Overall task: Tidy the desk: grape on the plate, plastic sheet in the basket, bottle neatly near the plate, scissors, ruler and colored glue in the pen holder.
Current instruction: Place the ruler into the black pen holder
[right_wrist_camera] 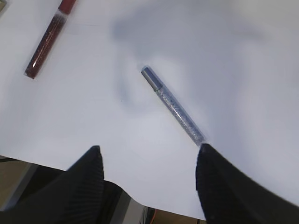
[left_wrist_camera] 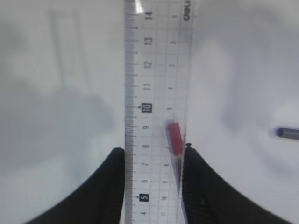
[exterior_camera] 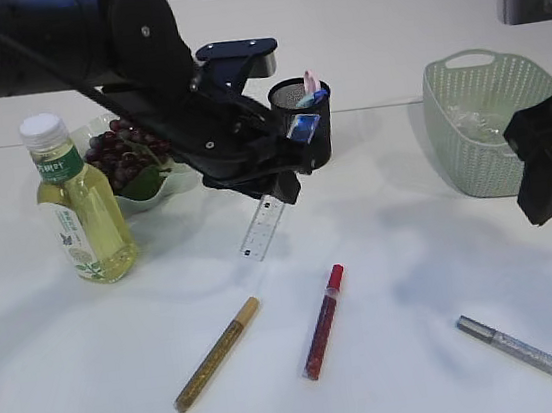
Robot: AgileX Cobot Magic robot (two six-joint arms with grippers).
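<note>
Glue sticks, gold, red and silver, lie loose on your worktop. Left end effector clamps the ruler, airborne beside the pen holder. Right end effector open, empty. Grapes plated, bottle beside, sheet in basket.

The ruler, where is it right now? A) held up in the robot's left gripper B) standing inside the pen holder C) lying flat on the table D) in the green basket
A: the ruler hangs off the table from the left gripper, whose black fingers press on both of its long edges in the left wrist view.
</note>
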